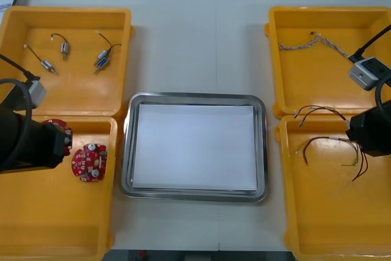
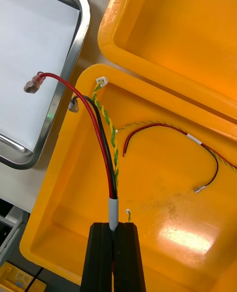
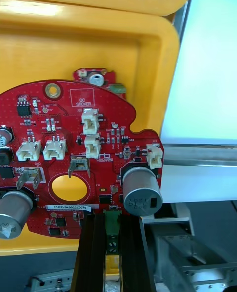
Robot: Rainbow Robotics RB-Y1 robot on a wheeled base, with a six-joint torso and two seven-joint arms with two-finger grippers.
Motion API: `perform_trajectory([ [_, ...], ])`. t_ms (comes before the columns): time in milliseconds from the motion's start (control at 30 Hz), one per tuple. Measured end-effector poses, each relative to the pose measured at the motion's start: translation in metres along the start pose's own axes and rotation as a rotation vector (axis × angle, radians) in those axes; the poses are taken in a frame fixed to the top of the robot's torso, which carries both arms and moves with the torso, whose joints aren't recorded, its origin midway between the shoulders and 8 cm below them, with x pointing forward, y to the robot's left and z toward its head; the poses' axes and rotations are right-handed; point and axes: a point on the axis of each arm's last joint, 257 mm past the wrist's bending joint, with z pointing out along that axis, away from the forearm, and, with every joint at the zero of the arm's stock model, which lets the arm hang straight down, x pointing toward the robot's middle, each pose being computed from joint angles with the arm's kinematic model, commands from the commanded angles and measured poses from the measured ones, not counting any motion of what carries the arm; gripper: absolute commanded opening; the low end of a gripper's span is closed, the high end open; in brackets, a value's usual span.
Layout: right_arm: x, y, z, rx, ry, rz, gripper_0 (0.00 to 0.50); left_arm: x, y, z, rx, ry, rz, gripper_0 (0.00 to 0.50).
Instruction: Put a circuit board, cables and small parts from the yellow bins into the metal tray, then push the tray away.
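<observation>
My left gripper point(image 3: 112, 218) is shut on the green connector at the edge of a round red circuit board point(image 3: 84, 148), which hangs above the near-left yellow bin point(image 1: 55, 224). A second red board point(image 1: 89, 163) lies in that bin beside it. My right gripper point(image 2: 113, 228) is shut on the white-sleeved middle of a red and black cable point(image 2: 96, 129), which rises from the near-right bin point(image 2: 163, 208) toward the metal tray point(image 1: 194, 98). A yellow-green twisted cable point(image 2: 112, 139) runs alongside it. The tray, white inside, sits between the bins with nothing in it.
The far-left bin point(image 1: 18, 22) holds four small metal parts point(image 1: 102, 59). The far-right bin point(image 1: 287, 77) holds a twisted blue and white cable point(image 1: 311, 42). Another red and yellow cable point(image 1: 333, 146) lies in the near-right bin.
</observation>
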Motion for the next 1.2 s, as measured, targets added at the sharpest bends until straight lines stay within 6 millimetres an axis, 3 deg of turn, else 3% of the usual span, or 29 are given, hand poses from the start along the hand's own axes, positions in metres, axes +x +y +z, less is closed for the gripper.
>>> perform_trajectory([
  [233, 0.000, 0.000, 0.000, 0.000, 0.000, 0.000, 0.000, -0.005, -0.041, 0.018, 0.057, 0.021, -0.160, 0.000],
  [767, 0.000, 0.000, 0.000, 0.000, 0.000, 0.000, 0.000, -0.021, -0.091, 0.049, 0.019, -0.006, 0.065, 0.000],
  [1200, 0.000, 0.000, 0.000, 0.000, 0.000, 0.000, 0.000, -0.021, -0.122, 0.068, -0.001, -0.046, -0.027, 0.000],
])
